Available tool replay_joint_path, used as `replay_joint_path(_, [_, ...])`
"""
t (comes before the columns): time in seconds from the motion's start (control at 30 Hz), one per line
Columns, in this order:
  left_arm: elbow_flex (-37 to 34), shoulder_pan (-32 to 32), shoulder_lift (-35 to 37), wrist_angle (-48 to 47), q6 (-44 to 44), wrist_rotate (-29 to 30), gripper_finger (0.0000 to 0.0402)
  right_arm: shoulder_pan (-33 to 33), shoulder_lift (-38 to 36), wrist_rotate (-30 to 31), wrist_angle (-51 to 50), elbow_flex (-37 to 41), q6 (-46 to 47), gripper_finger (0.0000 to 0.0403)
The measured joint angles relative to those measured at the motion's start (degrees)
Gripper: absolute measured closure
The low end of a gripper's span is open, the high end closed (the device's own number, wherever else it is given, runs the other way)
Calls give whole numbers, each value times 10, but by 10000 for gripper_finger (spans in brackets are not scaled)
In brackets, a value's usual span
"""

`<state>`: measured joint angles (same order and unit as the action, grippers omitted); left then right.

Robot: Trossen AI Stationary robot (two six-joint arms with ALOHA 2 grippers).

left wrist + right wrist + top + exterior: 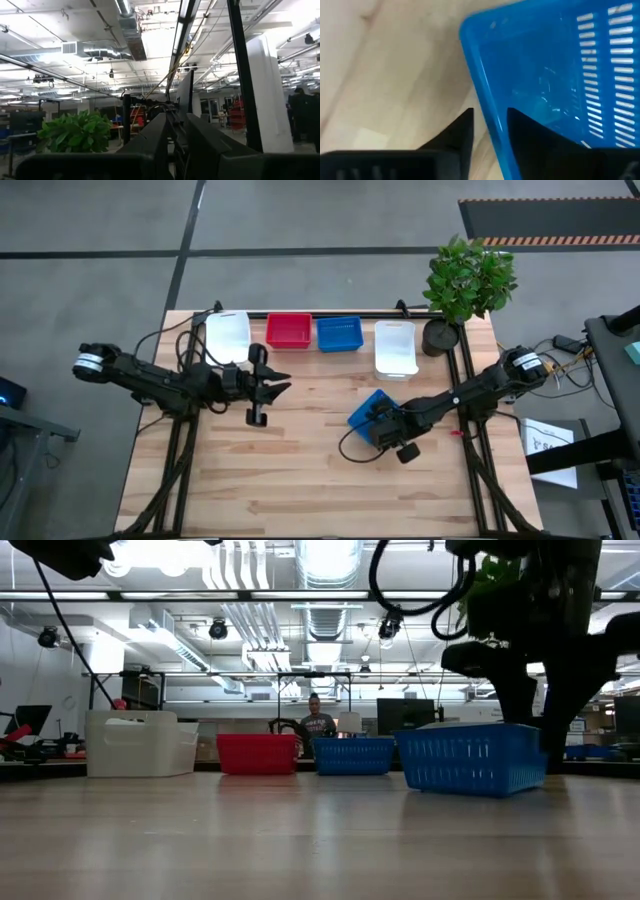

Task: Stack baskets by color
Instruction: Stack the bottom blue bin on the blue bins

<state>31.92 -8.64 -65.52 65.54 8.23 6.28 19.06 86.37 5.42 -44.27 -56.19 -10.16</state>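
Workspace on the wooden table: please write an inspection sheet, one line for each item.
Surface: wooden table, bare at the front.
Job's things: white stack, red basket, blue basket, white basket in the back row; loose blue basket apart, tilted.
Clutter: potted plant at the back right corner.
Grippers: right gripper straddles the loose blue basket's wall; left gripper holds nothing.
Cables: black cable loops by the right arm.
Surroundings: person behind the table.

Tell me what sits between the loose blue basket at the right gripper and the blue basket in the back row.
Nothing visible does. The right gripper has its fingers on either side of the loose blue basket's rim. Only bare table lies between it and the blue basket in the back row. The white basket stands off to the side.
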Motion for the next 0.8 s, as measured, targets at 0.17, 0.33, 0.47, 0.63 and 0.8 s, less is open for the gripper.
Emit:
replay_joint_path(0.17, [0,0,10,-2,23,0,343,-6,0,6,3,2,-6,383])
replay_joint_path(0.33, [-1,1,36,-80,72,2,343,-6,0,7,-13,-47,21,393])
replay_joint_path(0.47, [-1,4,72,-163,116,48,343,-9,0,44,-36,-117,61,393])
replay_joint_path(0.63, [-3,7,122,-240,168,103,343,-39,1,96,-49,-196,65,393])
replay_joint_path(0.8, [-21,8,160,-276,181,103,343,-108,1,98,-41,-245,41,394])
